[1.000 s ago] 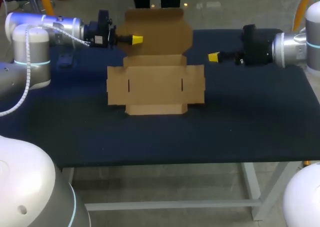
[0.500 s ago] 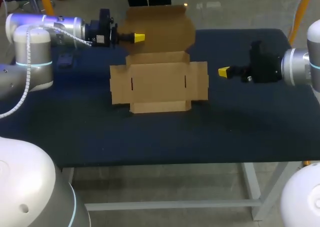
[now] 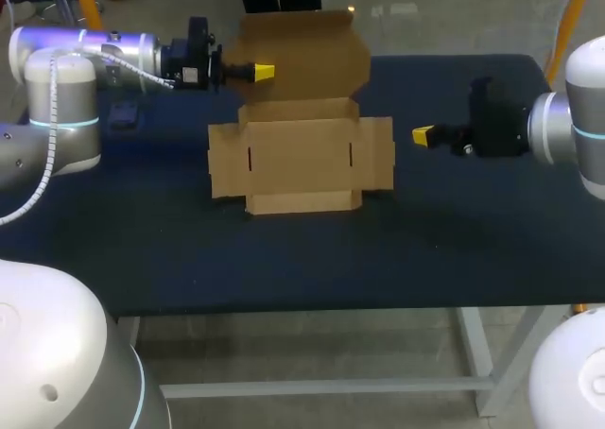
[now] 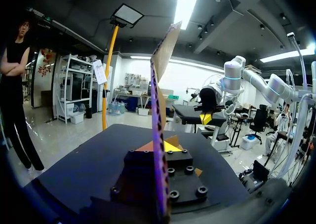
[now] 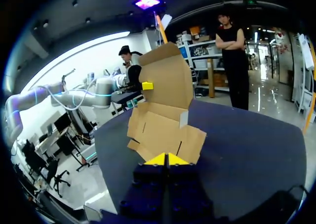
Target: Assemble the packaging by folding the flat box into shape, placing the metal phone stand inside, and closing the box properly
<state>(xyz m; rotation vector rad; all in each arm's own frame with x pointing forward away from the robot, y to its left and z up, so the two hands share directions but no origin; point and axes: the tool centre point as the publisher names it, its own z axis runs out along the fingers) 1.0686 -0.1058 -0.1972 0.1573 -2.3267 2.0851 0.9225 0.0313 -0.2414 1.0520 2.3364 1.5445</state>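
Observation:
The brown cardboard box (image 3: pixel 301 155) lies unfolded on the dark table (image 3: pixel 473 231), its lid flap (image 3: pixel 302 56) standing up at the back. My left gripper (image 3: pixel 262 71) is shut on the lid's left edge. In the left wrist view the cardboard (image 4: pixel 163 51) runs edge-on between the fingers of that gripper (image 4: pixel 159 146). My right gripper (image 3: pixel 423 135) hovers just right of the box, shut and empty. The right wrist view has its yellow tips (image 5: pixel 168 159) pressed together, with the box (image 5: pixel 165 130) ahead and the left gripper (image 5: pixel 147 86) at the lid. I see no phone stand that I can make out.
A small dark object (image 3: pixel 123 117) sits on the table under my left arm, too dim to identify. Bare table surface stretches in front of the box and to its right.
My right gripper has moved from beside the lid toward the table's front, level with the box base. The box and left gripper shifted slightly to the right.

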